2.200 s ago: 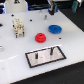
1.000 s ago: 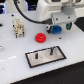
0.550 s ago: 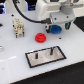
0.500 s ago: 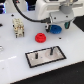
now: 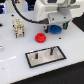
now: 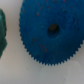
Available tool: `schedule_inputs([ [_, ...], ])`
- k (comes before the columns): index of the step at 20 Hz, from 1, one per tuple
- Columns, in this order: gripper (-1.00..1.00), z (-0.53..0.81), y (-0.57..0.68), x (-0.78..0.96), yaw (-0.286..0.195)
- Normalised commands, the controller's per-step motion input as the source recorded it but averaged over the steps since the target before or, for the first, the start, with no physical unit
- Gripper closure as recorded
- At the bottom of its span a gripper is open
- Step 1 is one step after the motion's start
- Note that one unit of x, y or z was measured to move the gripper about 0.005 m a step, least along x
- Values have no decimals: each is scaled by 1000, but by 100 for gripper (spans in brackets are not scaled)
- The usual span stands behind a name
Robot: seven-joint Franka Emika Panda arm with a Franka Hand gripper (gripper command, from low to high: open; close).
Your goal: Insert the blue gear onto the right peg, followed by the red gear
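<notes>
Blue gear [image 5: 54,29]: on the table under the arm, filling the wrist view.
Gripper [image 5: 55,25]: over it; jaw state I cannot tell.
Risk: off-centre grip tilts the gear, missing the right peg [image 5: 50,50].
Red gear [image 5: 40,37]: just beside, could get bumped.

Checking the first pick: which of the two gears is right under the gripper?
The blue gear, the wider one. It sits directly beneath the gripper and fills the wrist view. The smaller red gear lies apart, toward the exterior view's left.
</notes>
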Motion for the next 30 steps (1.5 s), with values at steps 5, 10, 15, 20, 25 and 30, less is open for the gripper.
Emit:
schedule_inputs([
  [5, 100, -137, 2, -264, 0],
  [10, 100, -48, 2, -179, 0],
  [15, 100, 211, 3, 37, 0],
  [20, 100, 510, -38, 291, 0],
  [25, 100, 439, -180, 490, 0],
  [30, 100, 434, -219, 635, 0],
])
